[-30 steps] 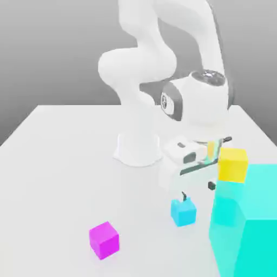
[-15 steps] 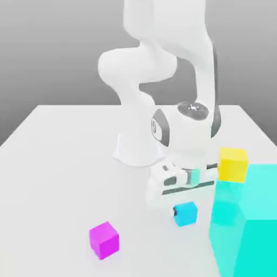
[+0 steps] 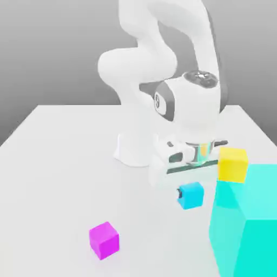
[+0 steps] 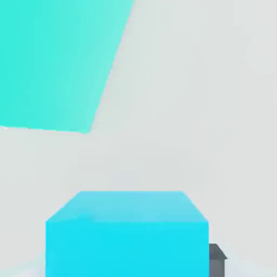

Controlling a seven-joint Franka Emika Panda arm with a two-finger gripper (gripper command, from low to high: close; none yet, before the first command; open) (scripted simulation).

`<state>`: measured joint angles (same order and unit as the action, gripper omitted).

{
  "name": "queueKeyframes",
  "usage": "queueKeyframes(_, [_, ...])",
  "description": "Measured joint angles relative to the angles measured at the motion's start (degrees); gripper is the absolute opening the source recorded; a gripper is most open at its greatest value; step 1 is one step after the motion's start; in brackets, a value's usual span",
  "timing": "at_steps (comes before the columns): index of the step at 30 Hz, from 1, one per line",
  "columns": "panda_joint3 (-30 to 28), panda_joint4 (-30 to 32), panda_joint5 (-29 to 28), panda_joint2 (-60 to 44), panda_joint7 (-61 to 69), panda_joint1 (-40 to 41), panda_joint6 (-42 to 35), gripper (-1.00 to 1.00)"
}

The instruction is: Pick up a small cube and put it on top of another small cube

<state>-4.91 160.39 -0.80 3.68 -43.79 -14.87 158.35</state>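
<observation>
The small sky-blue cube (image 3: 192,195) hangs a little above the white table, under the hand, with my gripper (image 3: 190,193) shut on it. A dark fingertip (image 3: 179,192) shows at its side toward the exterior view's left. In the hand view the same cube (image 4: 127,232) sits close to the camera, with a grey fingertip (image 4: 216,257) beside it. A magenta cube (image 3: 104,239) of about the same size rests on the table nearer the front, toward the exterior view's left.
A huge turquoise block (image 3: 246,224) stands at the exterior view's right, close to the held cube, and also appears in the hand view (image 4: 54,62). A yellow cube (image 3: 233,164) sits on top of it. The arm's white base (image 3: 138,146) stands mid-table.
The gripper came down over the sky-blue cube, shut on it, and has now risen with the cube lifted off the table.
</observation>
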Motion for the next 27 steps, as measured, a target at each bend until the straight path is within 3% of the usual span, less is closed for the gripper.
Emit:
queueKeyframes(6, [-3.87,-10.51,2.96,6.33,3.29,2.27,-12.04,-1.0])
queueKeyframes(18, [4.88,-27.28,2.51,13.47,2.62,-5.22,-40.1,-1.0])
queueKeyframes(22, [6.99,-23.69,1.89,10.56,2.51,-6.63,-35.74,-1.0])
queueKeyframes(23, [7.11,-22.43,1.87,9.72,2.51,-6.66,-33.71,1.0])
queueKeyframes(27, [7.11,-22.43,1.87,9.72,2.51,-6.66,-33.71,1.0])
